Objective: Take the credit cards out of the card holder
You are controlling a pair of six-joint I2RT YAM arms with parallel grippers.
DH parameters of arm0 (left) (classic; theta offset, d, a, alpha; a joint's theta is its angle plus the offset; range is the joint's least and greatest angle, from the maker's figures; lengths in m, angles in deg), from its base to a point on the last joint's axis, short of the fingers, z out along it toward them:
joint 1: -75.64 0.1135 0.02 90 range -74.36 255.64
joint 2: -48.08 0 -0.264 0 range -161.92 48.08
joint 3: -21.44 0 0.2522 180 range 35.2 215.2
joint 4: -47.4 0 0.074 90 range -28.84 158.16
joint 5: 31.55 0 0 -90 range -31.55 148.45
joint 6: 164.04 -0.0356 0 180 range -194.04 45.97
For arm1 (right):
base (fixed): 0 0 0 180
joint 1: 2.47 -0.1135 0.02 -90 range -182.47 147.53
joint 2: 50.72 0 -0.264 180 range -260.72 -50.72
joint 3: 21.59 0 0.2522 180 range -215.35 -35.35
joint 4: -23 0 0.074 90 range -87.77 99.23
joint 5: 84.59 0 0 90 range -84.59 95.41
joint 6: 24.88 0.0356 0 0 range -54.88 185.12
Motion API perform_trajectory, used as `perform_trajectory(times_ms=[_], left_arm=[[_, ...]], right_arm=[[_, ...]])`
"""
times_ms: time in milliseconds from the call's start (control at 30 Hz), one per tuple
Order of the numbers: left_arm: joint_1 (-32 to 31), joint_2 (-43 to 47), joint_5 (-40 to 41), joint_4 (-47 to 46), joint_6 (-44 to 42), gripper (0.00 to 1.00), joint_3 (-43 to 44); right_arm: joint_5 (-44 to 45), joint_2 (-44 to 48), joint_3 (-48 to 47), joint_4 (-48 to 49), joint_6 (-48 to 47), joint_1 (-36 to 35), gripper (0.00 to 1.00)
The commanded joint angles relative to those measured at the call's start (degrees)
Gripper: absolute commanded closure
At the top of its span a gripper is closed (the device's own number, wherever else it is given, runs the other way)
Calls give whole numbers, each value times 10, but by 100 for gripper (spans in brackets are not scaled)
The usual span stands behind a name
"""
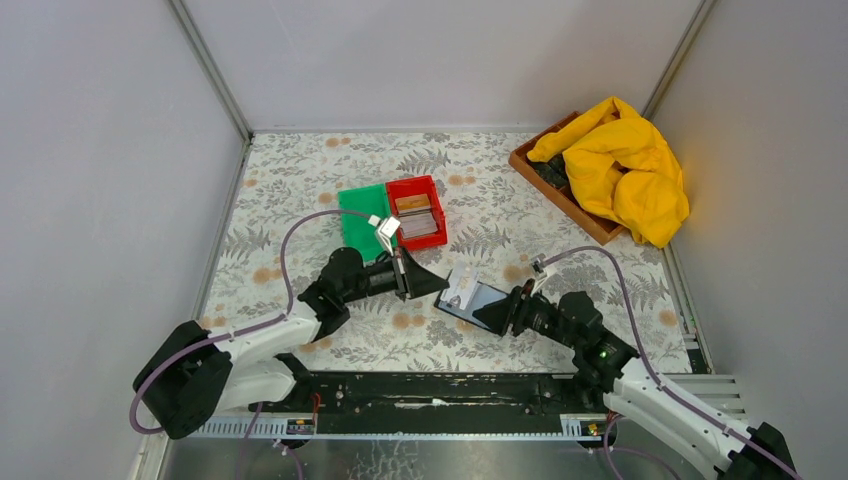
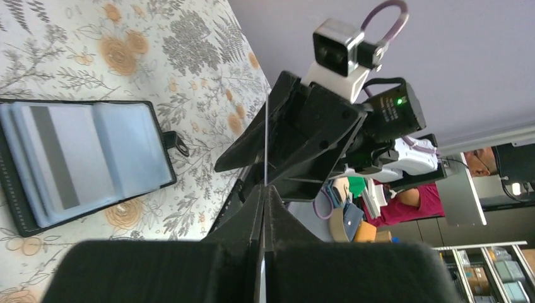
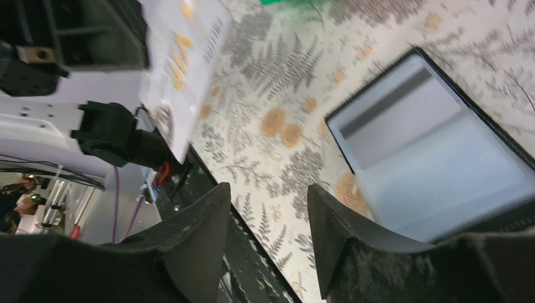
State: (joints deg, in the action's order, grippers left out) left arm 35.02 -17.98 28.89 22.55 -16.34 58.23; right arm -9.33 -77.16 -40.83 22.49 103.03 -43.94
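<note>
White, orange-printed card [image 3: 183,57] is pinched edge-on in left gripper [image 2: 265,196]. Jaws are narrow on one end, so most of the card sticks out past the tips, in the air above the holder's left part. My read: it's clear of its sleeve and due for the red bin [image 1: 440,215], where a few cards [image 1: 417,215] lie.

Holder lies open and flat on the table [image 1: 300,180], sleeves up. A striped card [image 2: 50,158] sits in one sleeve (maybe more under it, can't tell).

Right gripper [image 3: 268,189] is in the air over the holder's right end, jaws apart, nothing between them. It's probably there to take the card from the left gripper. Actual contact isn't visible.
</note>
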Motion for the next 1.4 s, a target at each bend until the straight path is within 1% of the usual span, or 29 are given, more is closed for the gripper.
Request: perform_trajectory(times_ms=[0, 167, 267, 367, 533, 600, 800, 1000, 1033, 1200, 1233, 1267, 1367], left_arm=[[-16, 18, 13, -16, -2, 100, 7], [-18, 26, 19, -9, -2, 100, 12], [-25, 19, 14, -18, 0, 100, 16], [-28, 9, 4, -23, -2, 100, 23], [-31, 3, -9, -40, 5, 100, 21], [-34, 3, -11, -46, 8, 100, 19], [-38, 0, -16, -51, 10, 100, 16], [-38, -2, -22, -37, -4, 100, 20], [-37, -2, -23, -37, -4, 100, 20], [-37, -4, -42, -38, -18, 100, 23], [-37, -3, -43, -35, -23, 97, 23], [-37, -1, -46, -29, -28, 92, 23], [-37, 9, -56, -3, -59, 65, 29]], right_arm=[[-36, -6, -49, 93, -7, 0, 45], [-42, 19, -44, 90, 3, 0, 45], [-41, 27, -42, 105, 8, 0, 41], [-53, 7, -45, 138, 15, 0, 37], [-69, -33, -48, 178, 20, 0, 38], [-74, -44, -49, 193, 21, 0, 44], [-88, -54, -47, 227, 34, 0, 68], [-91, -31, -38, 216, 38, 0, 99], [-91, -26, -38, 209, 36, 0, 100], [-110, -12, -40, 178, 23, 0, 100], [-113, -10, -43, 169, 20, 0, 100], [-117, -9, -47, 149, 15, 0, 100], [-129, -5, -64, 97, -6, 0, 100]])
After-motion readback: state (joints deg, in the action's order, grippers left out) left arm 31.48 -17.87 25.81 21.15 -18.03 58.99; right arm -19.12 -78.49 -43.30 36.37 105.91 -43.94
